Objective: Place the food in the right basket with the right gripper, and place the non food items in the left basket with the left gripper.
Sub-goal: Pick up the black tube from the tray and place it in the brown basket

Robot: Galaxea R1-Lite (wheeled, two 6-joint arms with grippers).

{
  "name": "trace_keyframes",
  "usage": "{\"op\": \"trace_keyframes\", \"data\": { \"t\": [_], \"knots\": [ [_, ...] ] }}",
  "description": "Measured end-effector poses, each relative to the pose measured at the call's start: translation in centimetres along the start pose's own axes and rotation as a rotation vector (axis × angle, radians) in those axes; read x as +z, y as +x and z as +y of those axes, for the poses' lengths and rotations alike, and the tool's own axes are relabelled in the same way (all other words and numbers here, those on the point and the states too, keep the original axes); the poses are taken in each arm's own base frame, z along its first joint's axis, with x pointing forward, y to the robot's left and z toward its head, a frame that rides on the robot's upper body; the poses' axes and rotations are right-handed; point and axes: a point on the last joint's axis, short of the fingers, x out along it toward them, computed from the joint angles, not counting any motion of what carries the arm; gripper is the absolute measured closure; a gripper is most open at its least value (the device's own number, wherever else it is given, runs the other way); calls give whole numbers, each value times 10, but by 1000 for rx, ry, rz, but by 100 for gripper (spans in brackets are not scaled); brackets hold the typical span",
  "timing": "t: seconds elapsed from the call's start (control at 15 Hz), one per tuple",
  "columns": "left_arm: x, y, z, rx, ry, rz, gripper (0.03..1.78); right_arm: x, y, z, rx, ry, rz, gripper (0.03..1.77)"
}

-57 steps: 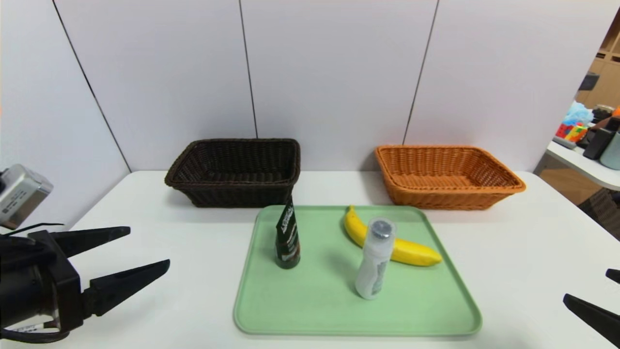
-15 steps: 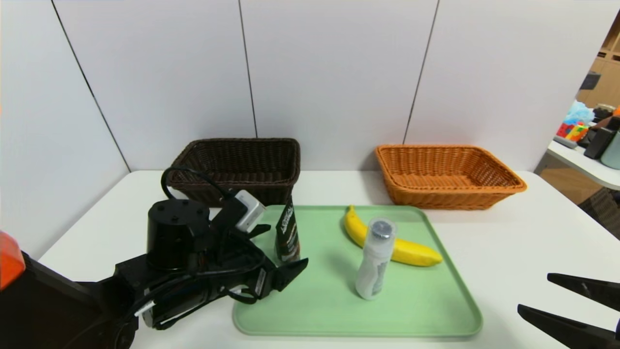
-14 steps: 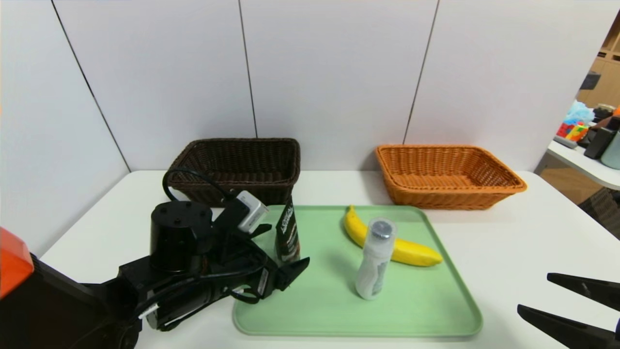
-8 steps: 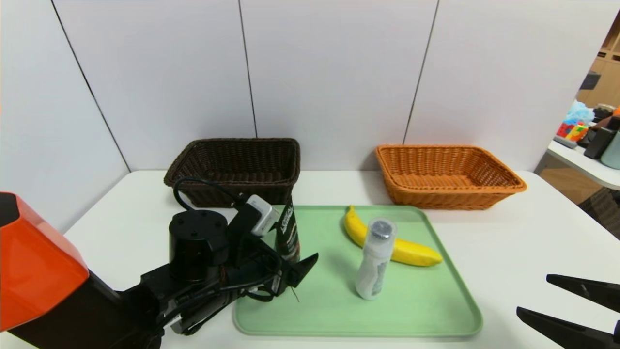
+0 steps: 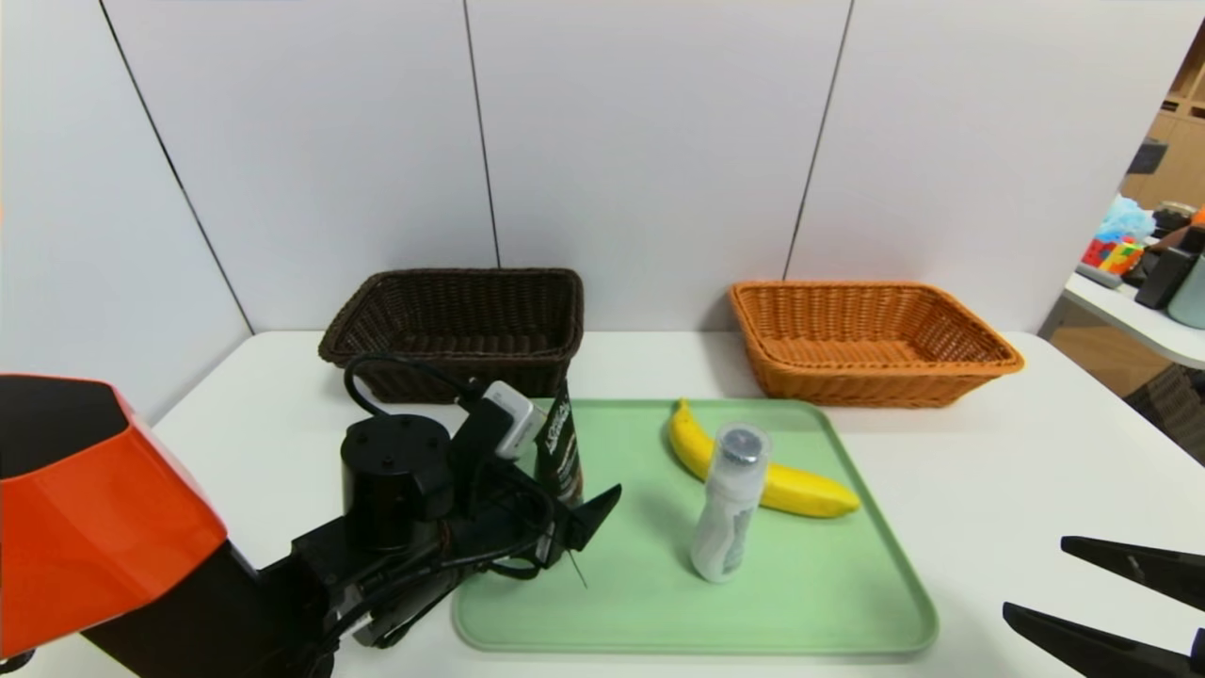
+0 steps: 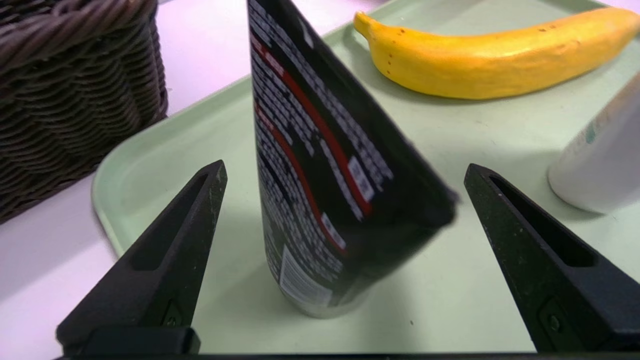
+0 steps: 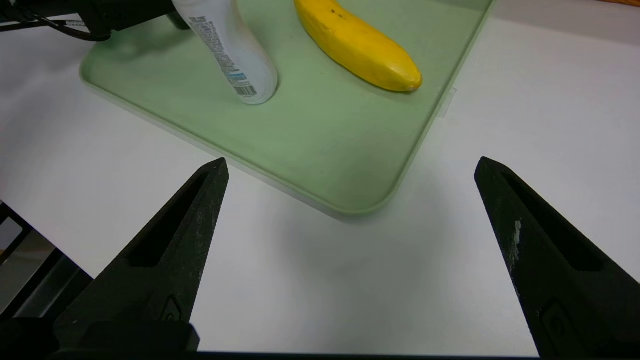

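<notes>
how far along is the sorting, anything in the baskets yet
Nothing is sorted yet: the dark basket and orange basket show nothing inside. In hand: the left claw is open around the black tube, which stands on the green tray, not yet gripped. Left to do: the tube and white bottle go to the dark basket, the banana to the orange one. The right claw waits open beside the tray.
</notes>
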Motion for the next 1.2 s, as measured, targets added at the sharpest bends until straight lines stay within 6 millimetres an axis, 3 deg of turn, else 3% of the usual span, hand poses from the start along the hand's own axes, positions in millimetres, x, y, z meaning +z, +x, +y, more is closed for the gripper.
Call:
{"op": "trace_keyframes", "data": {
  "t": [1.07, 1.2],
  "knots": [
    [-10, 18, 5, 36, -3, 4, 13, -2, 0, 0, 1, 0, 2, 10],
    [-10, 19, 6, 37, -4, 1, 49, -2, 0, 0, 1, 0, 3, 10]
  ]
}}
